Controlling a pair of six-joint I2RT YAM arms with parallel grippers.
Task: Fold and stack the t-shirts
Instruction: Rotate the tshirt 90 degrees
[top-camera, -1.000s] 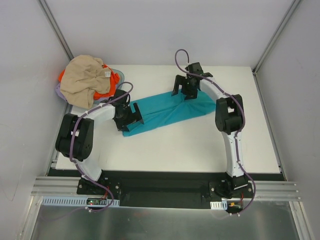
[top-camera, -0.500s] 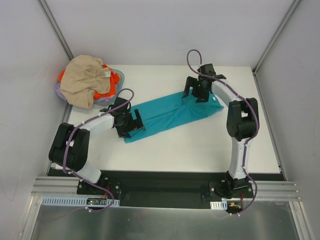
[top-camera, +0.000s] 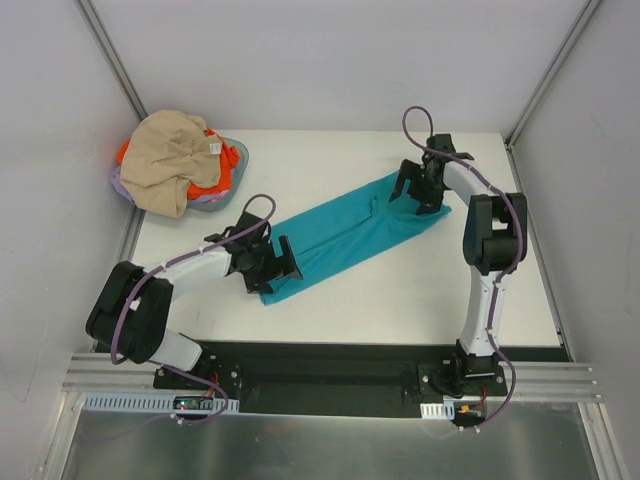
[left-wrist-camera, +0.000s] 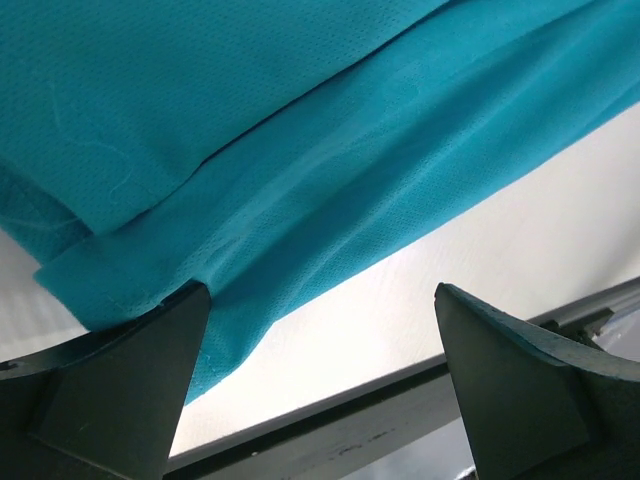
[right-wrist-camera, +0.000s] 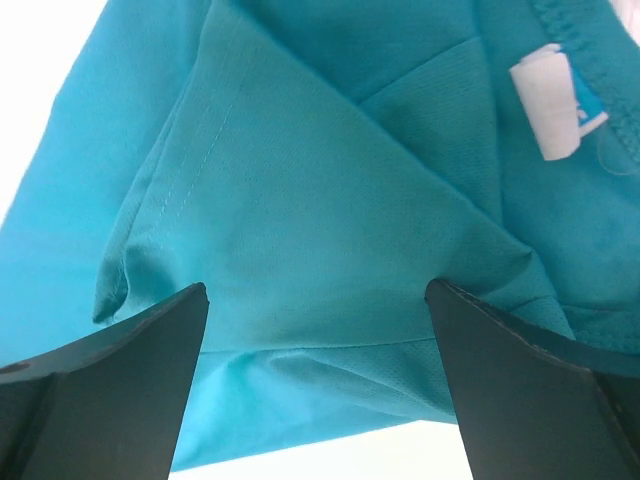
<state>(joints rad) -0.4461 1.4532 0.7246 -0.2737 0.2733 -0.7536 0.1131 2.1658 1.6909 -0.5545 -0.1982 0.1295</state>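
Plain teal-blue cloth t-shirt (top-camera: 340, 228) lies stretched as a long diagonal strip mid white table (top-camera: 400, 290). Left gripper (top-camera: 278, 262) at its near-left end, jaws spread wide, gripping nothing. Right gripper (top-camera: 420, 192) over the far-right collar end, jaws also wide apart. Beige t-shirt (top-camera: 165, 160) heaped over orange t-shirt (top-camera: 212, 180) in grey-blue plastic basket (top-camera: 222, 200), far-left corner.

Overhead view, wrist close-ups share teal t-shirt (top-camera: 340, 225)
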